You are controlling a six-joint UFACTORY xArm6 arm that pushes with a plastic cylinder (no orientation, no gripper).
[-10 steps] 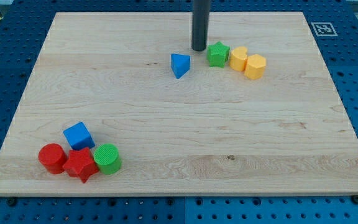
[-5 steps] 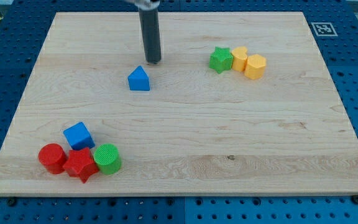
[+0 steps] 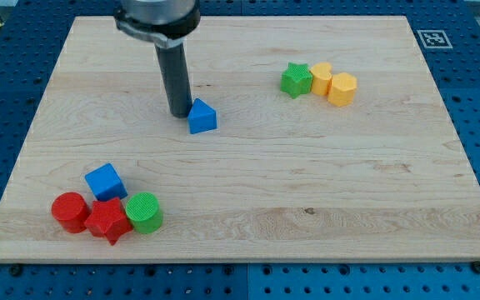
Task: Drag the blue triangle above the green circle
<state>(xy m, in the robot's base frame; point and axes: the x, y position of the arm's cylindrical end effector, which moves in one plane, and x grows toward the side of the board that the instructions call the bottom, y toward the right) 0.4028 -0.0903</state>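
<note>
The small blue plastic triangle sits well up and right of the green plastic circle. My tip, a bare rod with no claw, touches its left edge; it looks light, rigid, slippery, best pushed square on a flat face

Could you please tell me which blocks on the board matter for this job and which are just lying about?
In the job: blue triangle, green circle, my tip beside the triangle.

Lying about: blue cube, red circle, red star, green star, two yellow blocks.
</note>
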